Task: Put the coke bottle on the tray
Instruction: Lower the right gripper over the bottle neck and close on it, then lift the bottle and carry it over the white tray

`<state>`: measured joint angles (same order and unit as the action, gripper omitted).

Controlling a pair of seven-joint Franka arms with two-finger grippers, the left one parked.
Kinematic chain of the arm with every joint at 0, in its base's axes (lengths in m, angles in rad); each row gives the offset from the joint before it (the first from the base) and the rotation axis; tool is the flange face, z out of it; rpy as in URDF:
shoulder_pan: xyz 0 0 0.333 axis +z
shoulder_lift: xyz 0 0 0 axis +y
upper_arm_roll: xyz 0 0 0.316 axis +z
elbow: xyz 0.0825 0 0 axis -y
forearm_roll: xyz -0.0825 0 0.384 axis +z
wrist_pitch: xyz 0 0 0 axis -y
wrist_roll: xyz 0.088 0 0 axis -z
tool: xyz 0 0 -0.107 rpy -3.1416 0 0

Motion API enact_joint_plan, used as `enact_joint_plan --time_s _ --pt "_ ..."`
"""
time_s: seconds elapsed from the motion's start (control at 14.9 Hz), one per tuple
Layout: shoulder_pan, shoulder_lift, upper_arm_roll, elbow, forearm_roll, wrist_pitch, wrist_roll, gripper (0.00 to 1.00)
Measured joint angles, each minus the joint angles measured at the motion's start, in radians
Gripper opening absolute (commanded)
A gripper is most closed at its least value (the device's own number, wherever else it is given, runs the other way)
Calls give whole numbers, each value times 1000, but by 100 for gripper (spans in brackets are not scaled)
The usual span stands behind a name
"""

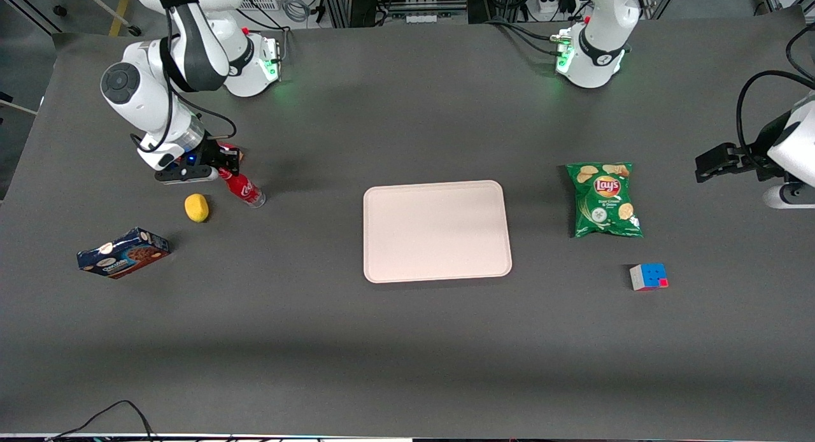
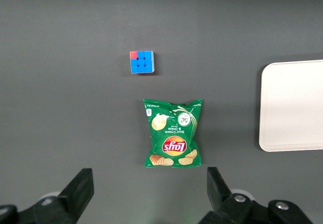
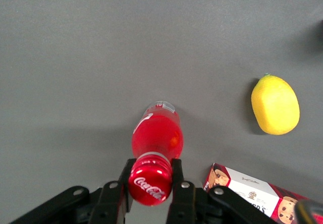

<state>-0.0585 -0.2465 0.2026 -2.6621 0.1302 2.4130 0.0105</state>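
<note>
Front view: I recorded the table (image 1: 407,365) with the tray (image 1: 437,231) lying flat near its middle, nothing on it. Toward the parked arm's end lay 1 chips bag (image 1: 603,200), with 1 puzzle cube (image 1: 648,277) nearer the camera. Toward the working arm's end lay 1 cookie box (image 1: 123,253). The coke bottle (image 1: 242,188) was well apart from the tray, tilted, and I could not tell whether its base touched the table. The gripper (image 3: 151,183) had its 2 fingers clamped at the bottle's cap. Just beside the bottle lay 1 lemon (image 1: 197,207).
</note>
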Motion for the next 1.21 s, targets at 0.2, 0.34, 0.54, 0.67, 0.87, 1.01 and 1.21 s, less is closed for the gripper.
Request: enact_joint_plan --time_s 0.2,0.34,0.54,0.67,0.87,1.01,1.21 --pt "0 0 0 0 0 0 0 0" --pt "0 0 0 5 0 1 0 0" --pt "0 -8 0 41 0 -35 0 0" --pt "0 -20 1 100 0 -120 0 0" --pt "0 -46 18 211 1 -244 0 0" --pt "0 -53 53 289 1 -321 29 0" --pt "1 -49 136 430 1 -442 136 0"
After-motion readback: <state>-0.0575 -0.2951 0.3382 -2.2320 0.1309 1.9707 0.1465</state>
